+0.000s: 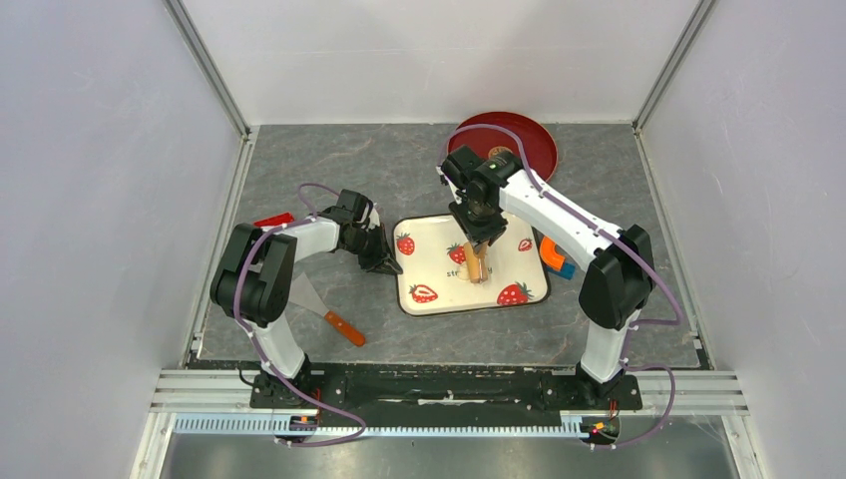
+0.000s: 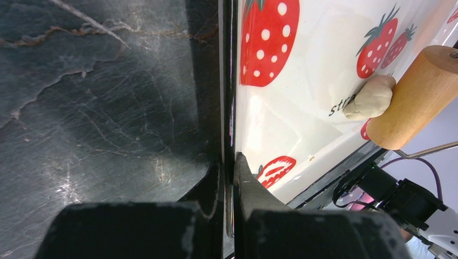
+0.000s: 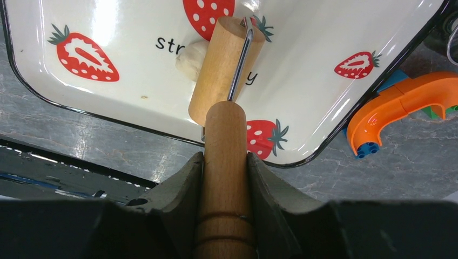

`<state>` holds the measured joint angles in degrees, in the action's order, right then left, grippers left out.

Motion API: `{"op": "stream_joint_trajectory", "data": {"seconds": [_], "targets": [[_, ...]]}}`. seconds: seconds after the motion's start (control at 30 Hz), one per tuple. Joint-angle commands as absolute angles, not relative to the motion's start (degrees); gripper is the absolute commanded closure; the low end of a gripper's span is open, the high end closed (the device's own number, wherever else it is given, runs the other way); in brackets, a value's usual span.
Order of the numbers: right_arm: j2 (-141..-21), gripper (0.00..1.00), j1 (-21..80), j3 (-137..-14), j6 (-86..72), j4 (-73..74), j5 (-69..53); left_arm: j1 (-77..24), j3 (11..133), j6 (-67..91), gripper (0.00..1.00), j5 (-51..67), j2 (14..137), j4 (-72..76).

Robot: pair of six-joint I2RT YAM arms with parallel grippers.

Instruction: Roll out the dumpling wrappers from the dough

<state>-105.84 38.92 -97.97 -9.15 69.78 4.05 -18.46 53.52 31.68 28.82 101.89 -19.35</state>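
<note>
Dough was one pale lump mid-tray, touching the roller barrel's left side in the right wrist view. The right gripper was clamped on the roller's wooden handle. The left gripper was pinched onto the tray's left rim. A red plate sat upper right of the top view, a scraper lower left, and an orange toy just right of the tray.

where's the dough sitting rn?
Mid-frame in the top view: the dough lump lies on the strawberry tray, next to its black lettering, touching the barrel of the roller held by the right pincer.
</note>
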Motion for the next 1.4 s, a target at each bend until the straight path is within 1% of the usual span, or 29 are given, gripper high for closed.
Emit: {"op": "stream_joint_trajectory", "data": {"seconds": [0.0,0.4,0.77,1.07,1.37], "targets": [[-106.04,1.00,40.08,-96.99,-9.91,65.87,-2.35,-19.91,51.86,29.71,0.98,21.29,105.99,-21.71],[-105.78,1.00,41.38,-93.94,-10.87,63.58,-5.07,-20.04,51.94,29.79,0.98,21.27,106.24,-21.78],[-106.26,1.00,42.44,-93.63,-11.34,62.49,-6.01,-20.17,52.03,29.77,0.98,21.25,106.41,-21.71],[-105.93,1.00,42.89,-89.31,-11.62,60.26,-5.83,-20.39,52.03,29.75,0.98,21.27,106.43,-21.70],[-105.97,1.00,43.11,-87.21,-12.07,57.97,-8.61,-20.50,52.12,29.90,0.98,21.36,106.79,-21.71]]}}
